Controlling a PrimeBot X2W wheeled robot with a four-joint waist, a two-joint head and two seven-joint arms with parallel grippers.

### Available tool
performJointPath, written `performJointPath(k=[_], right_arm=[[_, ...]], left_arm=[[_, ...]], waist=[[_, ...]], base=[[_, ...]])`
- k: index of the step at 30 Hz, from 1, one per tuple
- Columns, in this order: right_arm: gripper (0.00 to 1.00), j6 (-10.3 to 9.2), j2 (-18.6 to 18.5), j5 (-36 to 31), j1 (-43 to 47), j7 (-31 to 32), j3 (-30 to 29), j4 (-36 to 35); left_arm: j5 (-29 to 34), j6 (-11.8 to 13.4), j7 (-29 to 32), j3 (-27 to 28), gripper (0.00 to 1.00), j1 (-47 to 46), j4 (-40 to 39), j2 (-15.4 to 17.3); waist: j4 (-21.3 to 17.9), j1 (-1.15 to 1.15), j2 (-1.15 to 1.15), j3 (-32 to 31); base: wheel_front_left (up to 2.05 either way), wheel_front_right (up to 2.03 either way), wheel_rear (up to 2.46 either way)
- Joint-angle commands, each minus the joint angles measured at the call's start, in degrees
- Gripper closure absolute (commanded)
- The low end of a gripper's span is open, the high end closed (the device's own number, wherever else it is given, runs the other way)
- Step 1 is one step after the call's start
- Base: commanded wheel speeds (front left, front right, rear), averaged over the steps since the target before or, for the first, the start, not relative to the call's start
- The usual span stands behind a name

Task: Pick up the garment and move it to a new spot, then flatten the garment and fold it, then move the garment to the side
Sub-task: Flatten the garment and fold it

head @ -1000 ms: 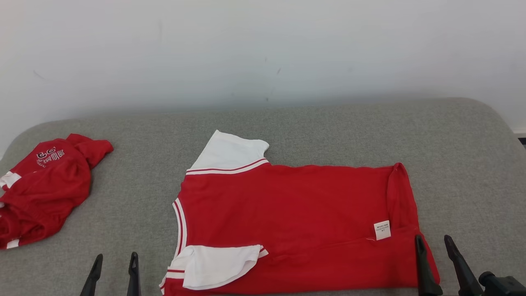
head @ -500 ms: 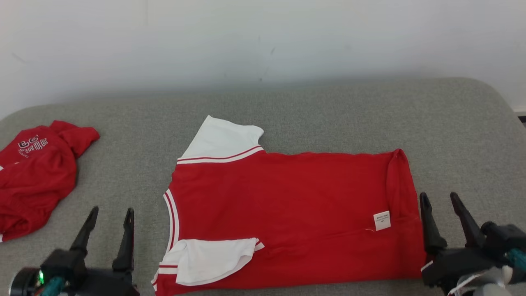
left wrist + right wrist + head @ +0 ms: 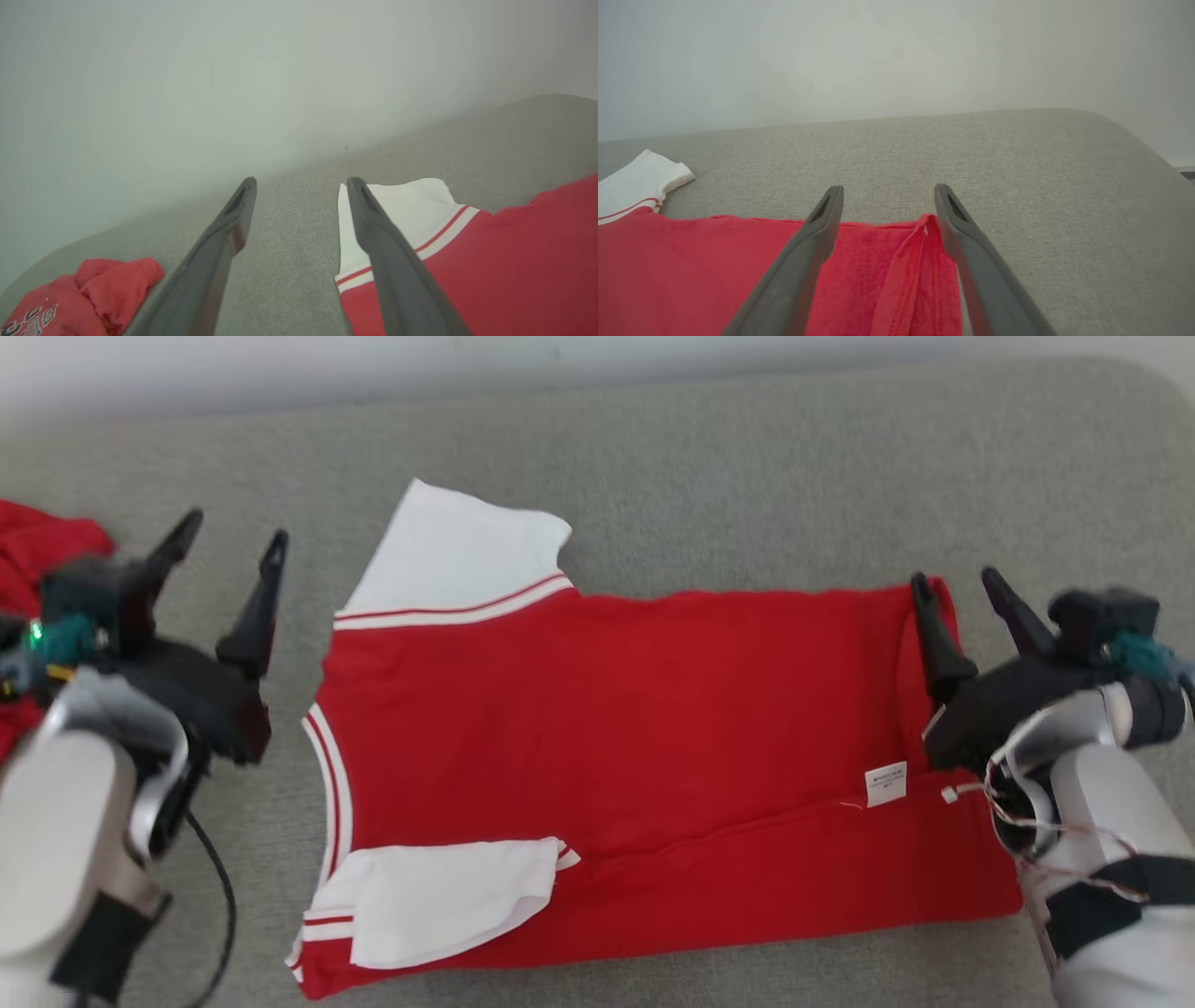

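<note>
The flat red knit shirt is flanked by the released left end effector and the released right end effector, held over its hem.

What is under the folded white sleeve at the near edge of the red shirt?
The white sleeve lies on the red shirt; red fabric shows around it. The part directly beneath is covered.

The garment is red with white sleeves, red-and-white striped trim and a white label. The cushion is grey; the shirt at its left edge is red, lettered white.
</note>
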Motion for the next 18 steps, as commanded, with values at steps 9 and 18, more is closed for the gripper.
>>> performJointPath(k=[9, 18], right_arm=[[0.00, -0.14, 2.19, -0.42, -9.74, 4.32, 3.37, 6.82], [0.00, -0.14, 4.00, 1.03, -13.93, 5.98, 6.26, 8.83]], left_arm=[[-7.84, 0.10, 5.18, -10.33, 0.00, -15.45, 9.60, 4.51], [-12.95, 0.10, 6.95, -18.56, 0.00, -24.93, 17.93, 6.94]], waist=[[-6.65, -0.02, -0.01, 9.11], [-10.16, -0.02, -0.01, 11.91]], base=[[0.00, 0.00, 0.00], [0.00, 0.00, 0.00]])
